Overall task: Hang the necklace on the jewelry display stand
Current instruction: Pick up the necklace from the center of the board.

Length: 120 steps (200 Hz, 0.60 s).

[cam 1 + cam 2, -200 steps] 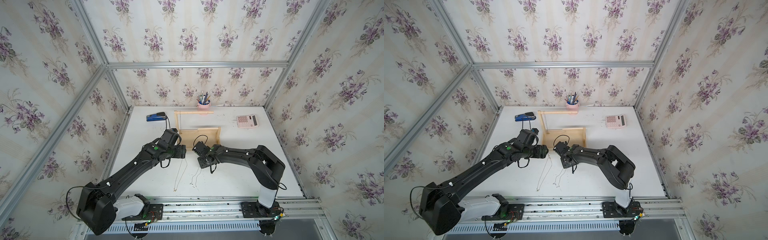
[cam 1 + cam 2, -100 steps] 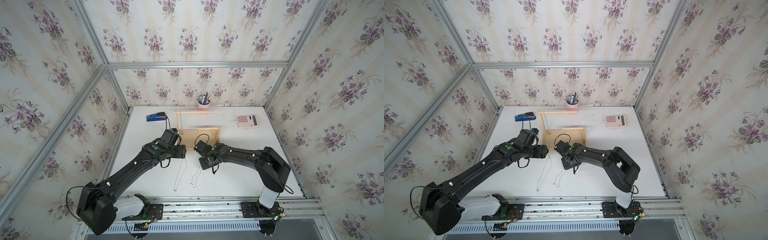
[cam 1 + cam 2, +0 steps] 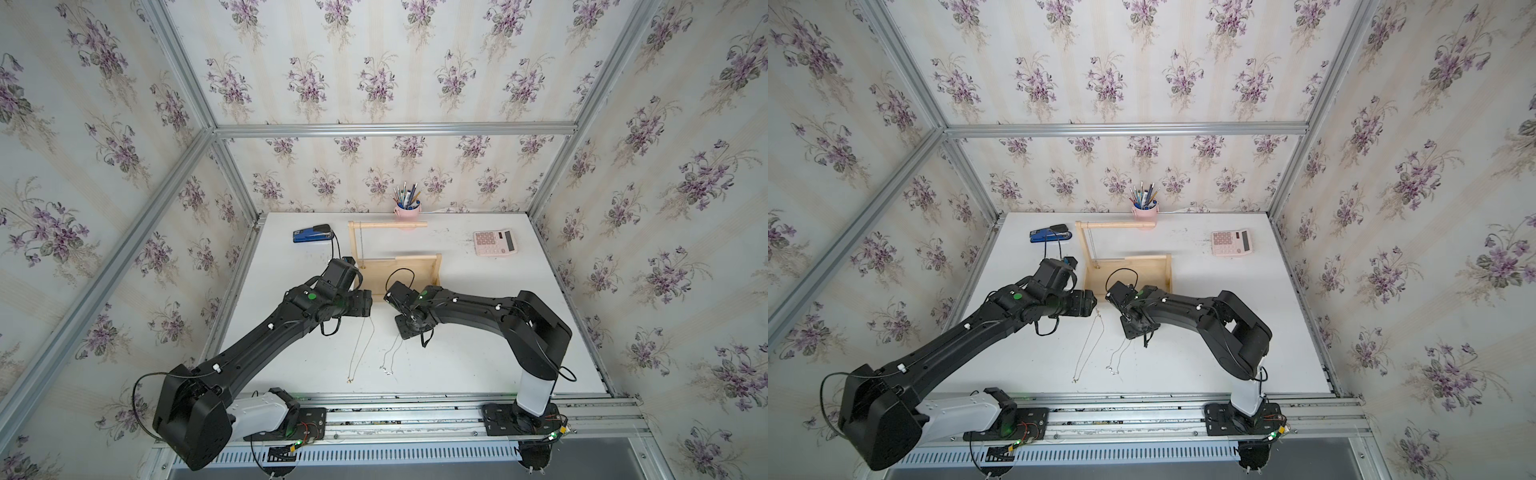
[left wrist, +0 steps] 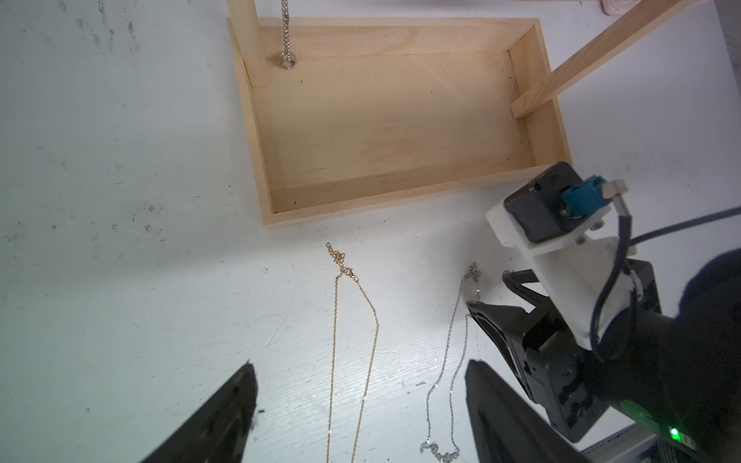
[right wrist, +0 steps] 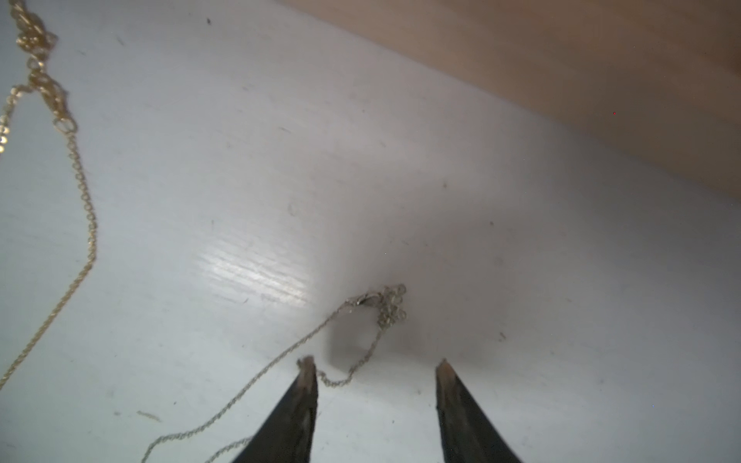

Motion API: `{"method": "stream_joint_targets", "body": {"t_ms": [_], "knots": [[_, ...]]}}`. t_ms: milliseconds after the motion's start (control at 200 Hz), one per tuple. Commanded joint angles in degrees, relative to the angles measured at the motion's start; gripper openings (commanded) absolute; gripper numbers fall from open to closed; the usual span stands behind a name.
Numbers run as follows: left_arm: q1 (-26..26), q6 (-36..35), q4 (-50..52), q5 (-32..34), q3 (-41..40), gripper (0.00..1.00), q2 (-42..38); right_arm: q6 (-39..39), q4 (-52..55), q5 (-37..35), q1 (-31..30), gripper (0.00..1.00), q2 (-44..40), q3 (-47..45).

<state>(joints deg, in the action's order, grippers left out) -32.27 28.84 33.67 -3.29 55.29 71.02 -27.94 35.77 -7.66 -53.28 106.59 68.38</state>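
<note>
Right fingers spread, straddling the thin silver necklace near its clasp on the scuffed white surface; fine gold chain lies between the spread left fingers; pale wooden stand just beyond.

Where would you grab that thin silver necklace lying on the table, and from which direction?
Probably take the silver necklace at its bunched clasp end, nearest the stand: it is a bulky part of a chain lying flat. Come straight down from above with the right tool, jaws open either side of that bunch, pinching across it.
</note>
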Motion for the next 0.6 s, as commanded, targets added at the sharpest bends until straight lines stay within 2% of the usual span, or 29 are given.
{"method": "stream_joint_targets", "body": {"t_ms": [0, 594], "knots": [[0.0, -0.8, -0.3, 0.6, 0.2, 0.83, -0.6, 1.1, 0.5, -2.3, 0.4, 0.47, 0.8, 0.4], [0.0, -0.7, -0.1, 0.8, 0.0, 0.83, -0.7, 3.2, -2.7, -0.4, 1.2, 0.39, 2.6, -0.8]]}}
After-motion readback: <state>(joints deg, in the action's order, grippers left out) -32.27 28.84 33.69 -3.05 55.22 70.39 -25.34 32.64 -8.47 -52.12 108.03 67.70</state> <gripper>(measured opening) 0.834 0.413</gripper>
